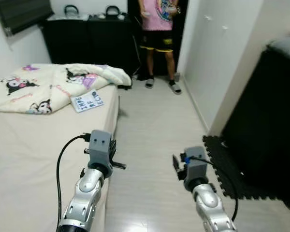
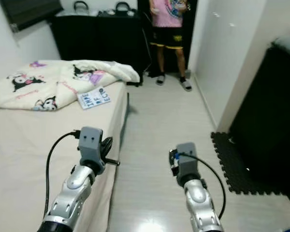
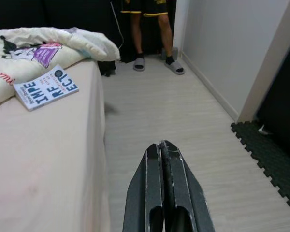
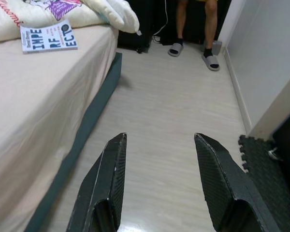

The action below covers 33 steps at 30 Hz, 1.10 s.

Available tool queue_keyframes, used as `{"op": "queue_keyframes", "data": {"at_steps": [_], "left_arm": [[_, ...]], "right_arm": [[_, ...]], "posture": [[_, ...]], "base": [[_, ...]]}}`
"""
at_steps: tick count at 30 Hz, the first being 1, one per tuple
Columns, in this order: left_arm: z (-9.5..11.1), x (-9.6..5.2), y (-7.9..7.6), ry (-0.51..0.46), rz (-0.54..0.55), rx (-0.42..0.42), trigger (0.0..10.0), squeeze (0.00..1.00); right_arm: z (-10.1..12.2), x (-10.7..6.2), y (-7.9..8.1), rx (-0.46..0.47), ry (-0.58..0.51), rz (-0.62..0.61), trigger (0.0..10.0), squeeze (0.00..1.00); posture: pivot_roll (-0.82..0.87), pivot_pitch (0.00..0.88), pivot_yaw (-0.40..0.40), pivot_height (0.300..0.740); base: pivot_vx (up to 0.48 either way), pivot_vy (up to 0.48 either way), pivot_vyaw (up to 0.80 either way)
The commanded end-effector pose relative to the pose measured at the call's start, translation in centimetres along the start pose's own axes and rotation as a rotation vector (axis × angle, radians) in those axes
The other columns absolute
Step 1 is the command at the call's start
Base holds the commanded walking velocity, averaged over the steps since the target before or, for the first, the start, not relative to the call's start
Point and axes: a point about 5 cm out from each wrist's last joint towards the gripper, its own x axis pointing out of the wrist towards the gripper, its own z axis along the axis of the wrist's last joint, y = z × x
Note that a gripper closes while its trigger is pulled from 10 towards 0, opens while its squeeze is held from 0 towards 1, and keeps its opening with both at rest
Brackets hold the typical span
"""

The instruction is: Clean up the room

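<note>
Two silver arms are reaching forward beside the bed (image 1: 19, 159). The left hand (image 3: 164, 159) is hovering over the bed's floor-side edge with its two black fingers pressed flat together, gripping nothing. The right hand (image 4: 159, 145) is hanging over the pale floor (image 1: 154, 125) just off that same edge, its fingers spread wide apart and empty.

Farther up the bed, a white book (image 1: 87, 102) with large blue lettering is lying flat on the beige sheet, near the floor-side edge and touching the rumpled cartoon-print blanket (image 1: 48, 84) that is covering the bed's far end. Beyond the foot of the bed, a person (image 1: 158, 38) in a pink shirt, black shorts and grey slippers is standing by a dark cabinet (image 1: 87, 41). Across the floor from the bed, a black foam mat (image 1: 227, 159) is lying against a dark piece of furniture (image 1: 270, 121).
</note>
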Motion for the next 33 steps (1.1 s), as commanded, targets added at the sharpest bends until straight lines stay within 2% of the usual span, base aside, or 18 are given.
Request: {"op": "queue_keyframes", "data": {"at_steps": [1, 13, 33], "left_arm": [[-0.34, -0.13, 0.24, 0.016, 0.005, 0.008, 10.0, 0.0], [-0.34, -0.12, 0.2, 0.016, 0.002, 0.006, 10.0, 0.0], [-0.41, -0.5, 0.49, 0.015, 0.008, 0.01, 10.0, 0.0]], "right_arm": [[-0.35, -0.16, 0.29, 0.023, 0.01, 0.003, 10.0, 0.0], [-0.35, -0.08, 0.36, 0.02, 0.014, 0.011, 10.0, 0.0], [-0.39, 0.17, 1.05, 0.019, 0.018, 0.042, 10.0, 0.0]], "posture": [[0.03, 0.0, -0.007, 0.74], [0.03, 0.0, -0.012, 0.74], [0.05, 0.0, -0.02, 0.74]], "base": [[0.405, 0.0, 0.0], [0.402, 0.0, -0.65], [0.402, 0.0, 0.0]]}}
